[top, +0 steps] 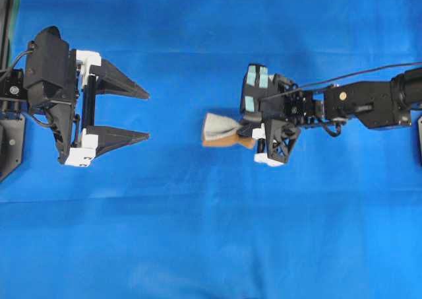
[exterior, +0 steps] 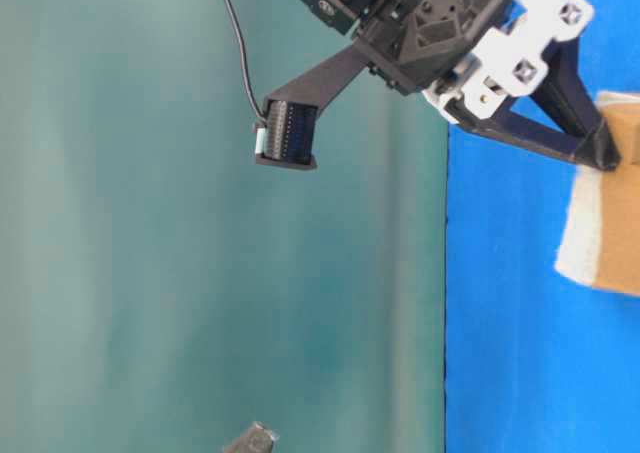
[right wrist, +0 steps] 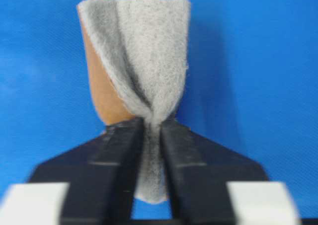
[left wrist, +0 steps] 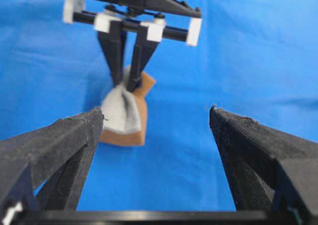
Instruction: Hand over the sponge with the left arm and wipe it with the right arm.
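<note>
We count two arms: the left arm [top: 46, 81] at 9 o'clock in the overhead view and the right arm [top: 362, 104] at 3 o'clock. Each carries one tool, so two tools: the left tool [top: 138, 112] and the right tool [top: 249, 139]. Each tool has two black fingers, four fingers in all. We count one sponge [top: 221, 129], just right of center, with two layers, one grey and one orange. On the right tool's body, at about 1 o'clock, we count three teal patches [top: 258, 77]. There is one table [top: 211, 246], covered in blue.
</note>
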### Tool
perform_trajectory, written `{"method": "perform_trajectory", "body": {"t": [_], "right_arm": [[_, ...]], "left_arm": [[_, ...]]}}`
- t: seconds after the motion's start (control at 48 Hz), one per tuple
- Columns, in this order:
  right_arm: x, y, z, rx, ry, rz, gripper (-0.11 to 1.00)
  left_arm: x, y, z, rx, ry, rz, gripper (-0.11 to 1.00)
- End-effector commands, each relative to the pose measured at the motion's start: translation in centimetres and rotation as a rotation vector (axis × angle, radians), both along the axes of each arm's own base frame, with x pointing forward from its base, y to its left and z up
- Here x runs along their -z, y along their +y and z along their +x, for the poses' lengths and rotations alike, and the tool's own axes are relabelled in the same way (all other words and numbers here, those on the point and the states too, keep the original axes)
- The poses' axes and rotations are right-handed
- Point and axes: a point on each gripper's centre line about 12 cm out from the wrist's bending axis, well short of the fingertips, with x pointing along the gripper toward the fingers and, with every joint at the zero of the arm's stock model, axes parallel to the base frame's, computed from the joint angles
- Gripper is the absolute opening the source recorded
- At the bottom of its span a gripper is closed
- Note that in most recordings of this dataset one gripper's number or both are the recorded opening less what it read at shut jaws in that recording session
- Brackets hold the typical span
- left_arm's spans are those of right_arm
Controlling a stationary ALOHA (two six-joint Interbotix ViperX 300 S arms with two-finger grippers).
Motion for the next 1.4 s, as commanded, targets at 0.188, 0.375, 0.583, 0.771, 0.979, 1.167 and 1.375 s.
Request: {"method": "perform_trajectory", "body": {"t": [0.188, 0.375, 0.583, 0.771, 0.979, 1.167, 1.375], "right_arm": [[-2.2, -0.5, 0.4, 0.018, -0.055, -0.001, 0.73], [-4.7, 0.2, 0.3, -0.01, -0.102, -0.016, 0.73], [-8.6, 1.9, -0.6, -0.065, -0.159, -0.04, 0.73], [-12.1, 2.3, -2.0, -0.084, -0.206, -0.067, 0.73], [-13.6, 2.4, -2.8, -0.09, -0.247, -0.078, 0.73], [-13.6, 2.4, -2.7, -0.091, -0.254, -0.078, 0.73], [-14.7, 2.4, -3.1, -0.087, -0.281, -0.076, 0.73]], "left_arm": [[-0.5, 0.0, 0.1, 0.002, -0.023, 0.003, 0.83], [-0.5, 0.0, 0.1, 0.003, -0.023, 0.005, 0.83], [-0.4, 0.0, 0.1, 0.003, -0.02, 0.005, 0.83], [-0.3, 0.0, 0.0, 0.003, -0.018, 0.005, 0.83], [-0.3, 0.0, 0.0, 0.001, -0.018, 0.005, 0.83], [-0.4, 0.0, 0.0, 0.003, -0.02, 0.005, 0.83], [-0.8, 0.0, 0.0, 0.001, -0.032, 0.0, 0.83]]}}
